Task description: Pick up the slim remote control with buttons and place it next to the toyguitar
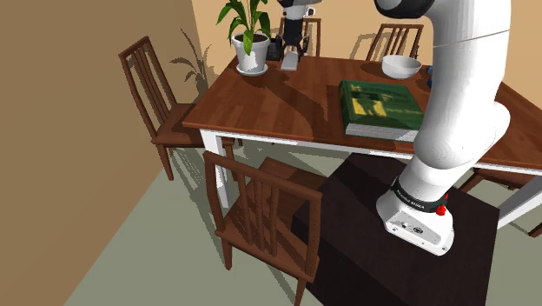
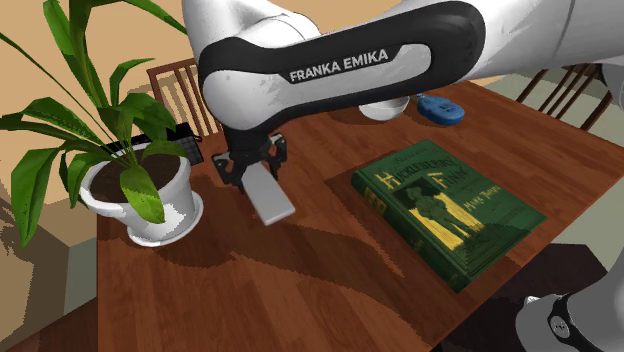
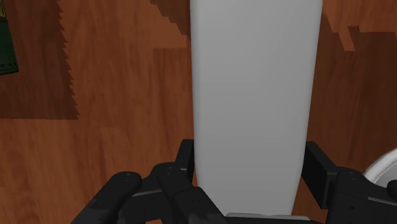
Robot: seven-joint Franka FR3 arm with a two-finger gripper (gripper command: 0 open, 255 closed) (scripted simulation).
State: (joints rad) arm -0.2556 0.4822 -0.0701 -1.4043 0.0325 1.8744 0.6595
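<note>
Jaws: clamping the near end of the remote (image 3: 254,95), with black fingers (image 3: 320,173) pressing on its two long edges.

Remote: a slim, plain pale-grey slab. It is hanging from the jaws and slanting down toward the bench (image 2: 250,290) in the second exterior view (image 2: 271,196). Its lower end is sitting close over the wood; whether it is touching cannot be told. In the shoulder view it is showing at the far side of the bench (image 1: 290,59), just beside the plant.

Arm (image 2: 340,65): white with dark joints, reaching across the bench from the stand (image 1: 365,235) and casting a broad shadow on the wood.

Plant (image 2: 140,200): green leaves in a white pot on a white saucer, standing near the remote on the second exterior view's left. A dark item (image 2: 165,148) is lying behind the pot, too hidden to name.

Book (image 2: 445,205): a green hardback with gold lettering, lying flat on the other side of the remote from the plant.

Bowl (image 2: 385,108): white, partly hidden behind the arm, sitting toward the far edge of the bench.

Blue object (image 2: 440,108): small, lying just beside the bowl and well apart from the remote.

Chairs: dark wood, one (image 1: 261,209) standing at the near side of the bench and one (image 1: 156,96) at its end.
</note>
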